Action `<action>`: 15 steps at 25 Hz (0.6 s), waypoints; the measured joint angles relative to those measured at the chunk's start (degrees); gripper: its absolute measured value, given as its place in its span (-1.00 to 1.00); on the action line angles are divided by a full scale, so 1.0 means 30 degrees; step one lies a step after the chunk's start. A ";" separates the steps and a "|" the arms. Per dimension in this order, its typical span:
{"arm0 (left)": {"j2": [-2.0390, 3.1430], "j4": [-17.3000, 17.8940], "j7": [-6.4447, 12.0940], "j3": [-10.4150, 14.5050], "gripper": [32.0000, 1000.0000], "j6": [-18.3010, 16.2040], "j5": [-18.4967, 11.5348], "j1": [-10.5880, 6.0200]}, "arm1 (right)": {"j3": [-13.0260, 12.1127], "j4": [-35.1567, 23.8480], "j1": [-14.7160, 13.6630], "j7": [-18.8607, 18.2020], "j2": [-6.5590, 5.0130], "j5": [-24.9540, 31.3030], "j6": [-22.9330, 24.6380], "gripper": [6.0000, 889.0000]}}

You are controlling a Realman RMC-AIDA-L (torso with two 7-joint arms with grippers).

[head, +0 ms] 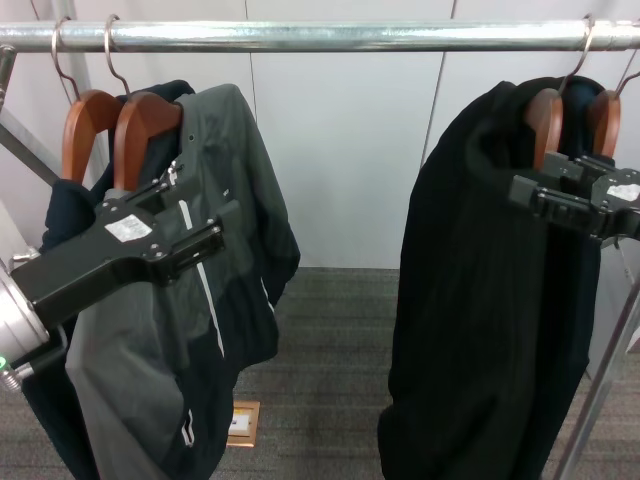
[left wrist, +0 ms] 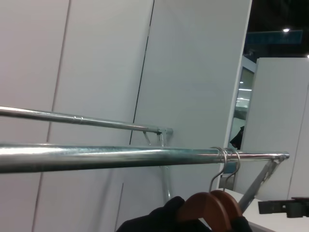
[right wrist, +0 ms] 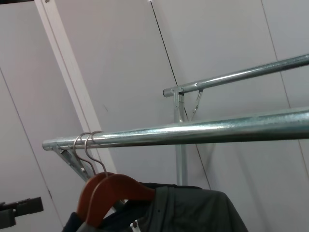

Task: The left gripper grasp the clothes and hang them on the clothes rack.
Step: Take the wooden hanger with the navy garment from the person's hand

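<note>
The long horizontal shiny silver clothes rack (head: 330, 36) runs across the top of the head view. At its left end two brown wooden hangers hook over the tube side by side. The outer one (head: 85, 125) carries the navy blue clothes (head: 55, 225), of which only a dark strip shows at the far left, mostly hidden behind the grey-and-dark zip jacket (head: 215, 260) on the neighbouring hanger (head: 145, 125).

The left gripper (head: 205, 225), a black blocky claw with a white label sticker on a silver wrist with a green light, reaches in from the lower left. It sits just below the two hangers, in front of the jacket's shoulder. Its jaws are open against the jacket fabric, and they are not pinching anything.

At the right end of the rack, a long black garment (head: 490, 290) hangs from another pair of wooden hangers (head: 545, 120). The right gripper (head: 545, 195), a second black claw, rests against that garment's shoulder just below them; its jaws are open.
</note>
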 joint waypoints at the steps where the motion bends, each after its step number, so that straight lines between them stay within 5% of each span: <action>1: -0.0001 0.0009 0.0026 -0.0059 0.42 0.0007 -0.0004 0.0029 | 0.0000 -0.0017 -0.0004 0.0025 0.0010 0.0002 -0.0055 0.85; 15: -0.0020 -0.0086 0.0087 -0.0213 0.41 0.0099 -0.0028 -0.0050 | -0.0026 -0.0010 0.0087 0.0202 -0.0036 -0.0026 0.0011 0.85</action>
